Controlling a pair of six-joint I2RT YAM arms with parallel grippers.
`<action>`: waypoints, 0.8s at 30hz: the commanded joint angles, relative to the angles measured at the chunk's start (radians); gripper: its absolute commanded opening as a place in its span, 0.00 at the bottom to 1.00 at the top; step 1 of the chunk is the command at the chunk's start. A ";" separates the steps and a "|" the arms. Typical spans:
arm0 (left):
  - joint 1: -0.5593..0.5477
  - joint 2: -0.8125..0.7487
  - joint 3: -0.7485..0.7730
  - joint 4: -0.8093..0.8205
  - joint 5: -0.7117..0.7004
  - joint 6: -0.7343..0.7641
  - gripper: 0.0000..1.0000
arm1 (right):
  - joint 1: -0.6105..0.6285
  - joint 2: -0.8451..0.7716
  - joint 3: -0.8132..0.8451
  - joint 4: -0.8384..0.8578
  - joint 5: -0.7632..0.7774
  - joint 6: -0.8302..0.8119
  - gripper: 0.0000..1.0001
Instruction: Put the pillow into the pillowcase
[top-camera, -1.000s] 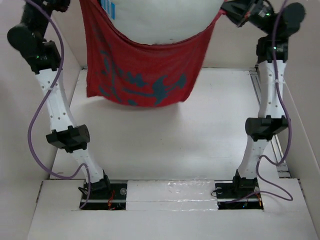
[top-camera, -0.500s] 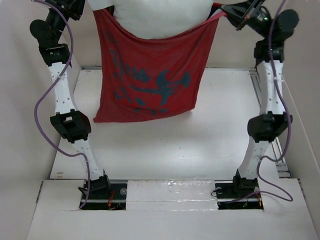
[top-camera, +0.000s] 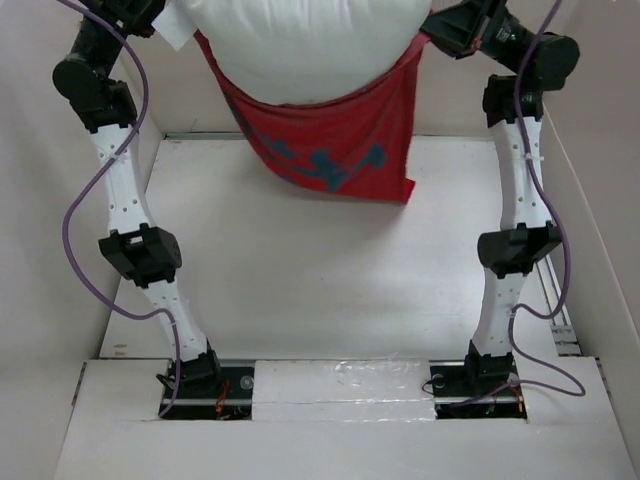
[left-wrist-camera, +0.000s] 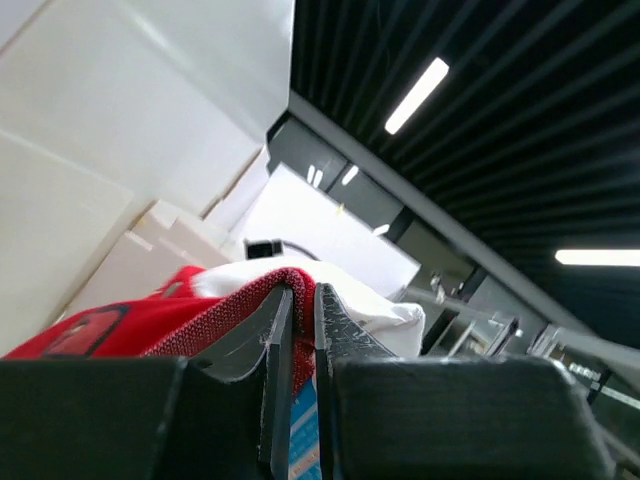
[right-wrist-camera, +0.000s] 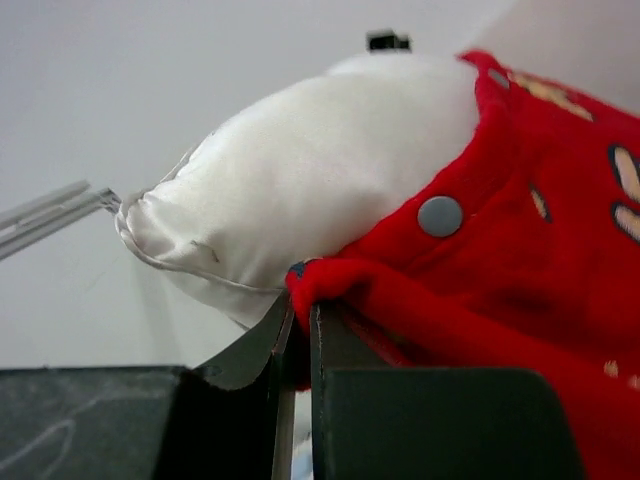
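Seen from overhead, both arms reach to the top edge of the frame. The pillow (top-camera: 300, 45) hangs between them as a fat white bulge across the upper middle. The pillowcase (top-camera: 335, 140) is slung under it like a hammock. Its red cloth droops below the pillow toward the centre right, clear of the table (top-camera: 300, 300), with dark print showing on the side facing the camera. The pillow's underside sits in the red cloth and the rest of it stands bare above the case edge.

The left gripper (left-wrist-camera: 297, 300) is at the upper left of the overhead frame, at the left end of the bundle. Its wrist view shows the jaws almost together, pinching a ridge of red hem between the tips. A patch of the white pillow lies just beyond the tips to the right, and a pale blue tag (left-wrist-camera: 303, 430) sits lower in the slit between the fingers.

The right gripper (right-wrist-camera: 298, 310) is at the upper right of the overhead frame. Its jaws are drawn close on a fold of the red edge. In its wrist view a corner of the pillow bulges out above and left of the tips. The red cloth spreads away to the right, with a grey snap button (right-wrist-camera: 440, 215) just above the pinched fold.
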 joint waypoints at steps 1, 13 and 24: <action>0.010 -0.092 -0.085 0.350 0.035 -0.251 0.00 | 0.024 -0.080 -0.131 0.126 -0.184 -0.016 0.00; -0.082 -0.511 -0.561 0.603 0.295 -0.404 0.00 | 0.165 -0.610 -1.049 -0.379 -0.091 -0.822 0.00; -0.082 -0.853 -1.109 -0.886 0.119 0.936 0.00 | 0.176 -0.650 -1.195 -0.730 0.143 -1.088 0.00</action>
